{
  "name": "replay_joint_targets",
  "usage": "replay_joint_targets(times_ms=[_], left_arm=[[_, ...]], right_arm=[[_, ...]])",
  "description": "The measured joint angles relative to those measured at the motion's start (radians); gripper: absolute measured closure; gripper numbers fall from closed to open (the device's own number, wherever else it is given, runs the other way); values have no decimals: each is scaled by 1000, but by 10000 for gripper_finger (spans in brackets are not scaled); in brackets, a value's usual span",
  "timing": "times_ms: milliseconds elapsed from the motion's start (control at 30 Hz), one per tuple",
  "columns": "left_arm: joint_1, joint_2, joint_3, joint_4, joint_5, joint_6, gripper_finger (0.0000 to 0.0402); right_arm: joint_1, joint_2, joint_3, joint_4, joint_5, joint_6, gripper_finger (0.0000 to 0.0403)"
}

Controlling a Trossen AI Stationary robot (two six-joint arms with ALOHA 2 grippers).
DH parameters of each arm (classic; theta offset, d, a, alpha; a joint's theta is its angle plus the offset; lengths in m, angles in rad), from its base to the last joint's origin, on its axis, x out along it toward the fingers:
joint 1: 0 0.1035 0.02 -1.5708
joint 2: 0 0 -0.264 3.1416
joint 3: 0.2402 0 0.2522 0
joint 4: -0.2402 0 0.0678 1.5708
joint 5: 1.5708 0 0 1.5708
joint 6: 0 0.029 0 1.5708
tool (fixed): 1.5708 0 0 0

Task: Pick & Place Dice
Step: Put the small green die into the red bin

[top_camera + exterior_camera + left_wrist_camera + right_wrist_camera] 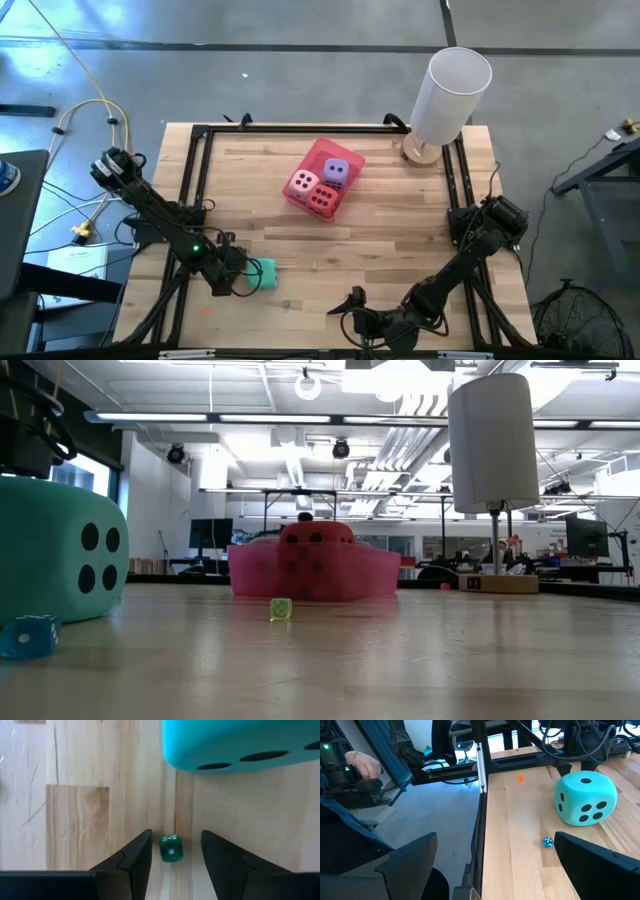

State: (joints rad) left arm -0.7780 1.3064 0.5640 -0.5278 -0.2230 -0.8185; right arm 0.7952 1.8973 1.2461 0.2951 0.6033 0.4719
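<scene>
Wooden planks are making up the surface (400, 220), which is sitting inside a black frame, with a tall white cylinder (450, 95) standing on a wooden base at its far right corner and an office-like room showing beyond in the low view. Near the middle, a pink tray (312, 160) is holding three dice: the pale pink die (302, 183), the purple die (336, 173) and the red die (321, 199), all packed close together. The teal die (265, 274) is sitting on the bare wood well apart from the tray, near the front left, so three of the four big dice appear placed and one is left to move, along with the small dice. The left pincer (240, 272) is hovering just beside that teal die, its fingers (132, 862) partly spread and gripping nothing; in the left wrist view a tiny green die (170, 848) is lying between them and the big teal die is sitting a little ahead. The right pincer (348, 305) is waiting at the front edge with its fingers spread wide and empty. A small blue die (547, 842) and a tiny orange one (520, 778) are also lying loose on the wood. I judge the remaining work to be closing on the tiny green die and carrying it to the tray, then moving the other loose dice.
</scene>
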Motion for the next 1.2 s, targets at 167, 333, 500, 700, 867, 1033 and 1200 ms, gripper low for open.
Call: replay_joint_targets(times_ms=[167,333,500,700,867,1033,1200], left_arm=[[0,-1,2,-44,19,-39,239],[0,-1,2,-54,21,-39,239],[0,-1,2,-58,23,-43,251],[-1,-1,2,-55,6,-26,304],[-1,-1,2,-50,-2,-14,346],[-2,-1,0,-38,-26,-15,356],[-2,-3,11,-21,-71,4,356]], right_arm=[[0,0,0,0,0,4,9],[0,0,0,0,0,4,9],[0,0,0,0,0,3,9],[0,0,0,0,0,3,9],[0,0,0,0,0,2,9],[0,0,0,0,0,2,9],[0,0,0,0,0,-2,9]])
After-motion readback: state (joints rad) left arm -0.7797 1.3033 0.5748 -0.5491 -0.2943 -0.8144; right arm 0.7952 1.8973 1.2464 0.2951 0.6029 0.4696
